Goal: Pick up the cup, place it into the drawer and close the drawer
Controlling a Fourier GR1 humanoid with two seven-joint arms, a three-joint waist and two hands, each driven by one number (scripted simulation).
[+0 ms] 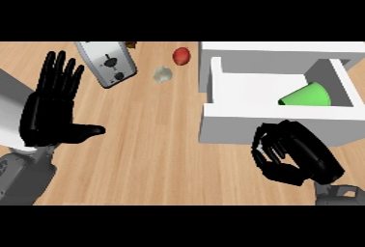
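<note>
The right hand (296, 153) is low in the view, at the right side, with its fingers curled in and nothing held between them. It is just in front of the white front panel of the drawer (235, 123), and the fingertips look to be very near or touching this panel; I cannot tell which. The drawer is pulled open, and the green cup (308, 95) lies on its side inside it, at the right part, close to the right wall. The drawer comes out of a white cabinet (278, 50) at the top right. The left hand (51, 107) rests open at the left side, fingers straight and pointing up, thumb stretched to the right, holding nothing. On the wooden counter (149, 144) behind it stands a silver toaster (107, 62), tilted in the view. Near the toaster, to its right, lies a small pale object (163, 74), and a red object (182, 55) lies farther back, beside the cabinet.
</note>
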